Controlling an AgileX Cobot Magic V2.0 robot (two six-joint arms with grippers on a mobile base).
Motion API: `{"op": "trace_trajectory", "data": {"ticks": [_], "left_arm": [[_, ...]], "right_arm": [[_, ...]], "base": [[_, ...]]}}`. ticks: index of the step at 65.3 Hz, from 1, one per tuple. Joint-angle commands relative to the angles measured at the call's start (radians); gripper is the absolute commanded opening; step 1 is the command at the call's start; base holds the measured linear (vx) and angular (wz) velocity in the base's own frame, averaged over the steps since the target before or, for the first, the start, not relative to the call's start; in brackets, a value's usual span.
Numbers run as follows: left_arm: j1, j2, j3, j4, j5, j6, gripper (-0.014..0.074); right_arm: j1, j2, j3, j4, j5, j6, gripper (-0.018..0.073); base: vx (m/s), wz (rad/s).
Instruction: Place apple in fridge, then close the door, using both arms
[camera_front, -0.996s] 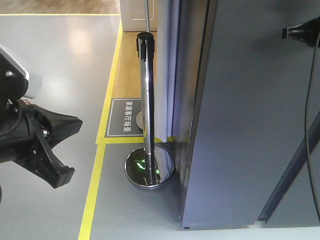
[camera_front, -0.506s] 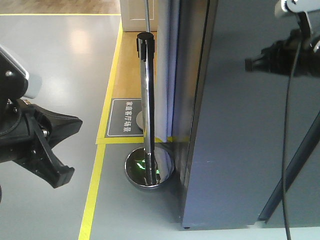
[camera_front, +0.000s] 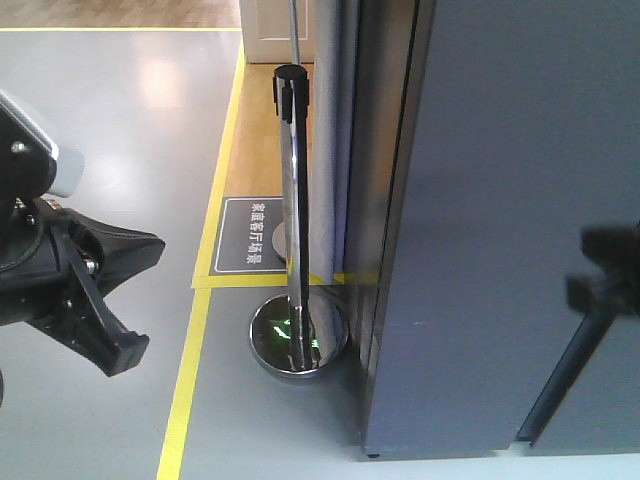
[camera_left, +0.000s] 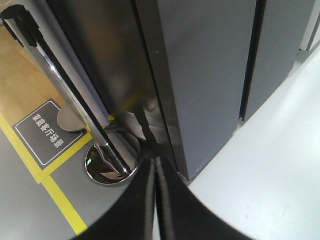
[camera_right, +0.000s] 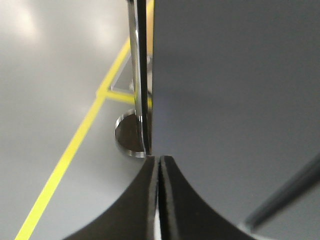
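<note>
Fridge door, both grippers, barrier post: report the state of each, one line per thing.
door: looks shut against the fridge; no white interior shows.
left gripper: shut, fingers pressed together, holding nothing.
right gripper: shut, fingers pressed together, holding nothing.
barrier post: upright on its chrome base, beside the fridge.
apple: not in view.

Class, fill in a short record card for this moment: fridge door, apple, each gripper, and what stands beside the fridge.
Fridge door: closed, grey outer face showing
Apple: not visible in any view
Left gripper: fingers together, empty
Right gripper: fingers together, empty, near the door face
Beside fridge: chrome barrier post on a round base, by yellow floor tape
</note>
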Motion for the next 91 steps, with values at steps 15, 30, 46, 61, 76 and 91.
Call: {"op": "trace_trajectory", "data": {"ticks": [15, 30, 46, 61, 76, 91], "left_arm": [[0.002, -0.017, -0.025, -0.009, -0.066, -0.01, -0.0006], [0.002, -0.017, -0.025, -0.009, -0.066, -0.01, -0.0006], [0.002, -0.017, -0.025, -0.009, -0.066, -0.01, -0.0006], [0.002, -0.017, -0.025, -0.009, -0.066, -0.01, -0.0006], [0.002, -0.017, -0.025, -0.009, -0.066, -0.01, -0.0006], [0.002, -0.028, -0.019, -0.007, -0.07, -0.009, -0.0006]], "right_arm": [[-0.003, -0.245, 0.072, -0.112, 0.168, 0.13, -0.0002], [-0.003, -0.353, 0.082, -0.116, 0.284, 0.13, -0.0002], [-0.003, -0.37, 0.082, -0.101, 0.289, 0.13, -0.0002], [-0.003, -0.37, 0.082, -0.101, 0.289, 0.13, -0.0002], [-0.003, -0.37, 0.082, -0.101, 0.289, 0.13, -0.0002], [-0.003, -0.37, 0.082, -0.101, 0.29, 0.13, -0.0002]], "base": [[0.0, 0.0], [0.0, 0.0], [0.0, 0.0], [0.0, 0.0], [0.0, 0.0], [0.0, 0.0]]}}
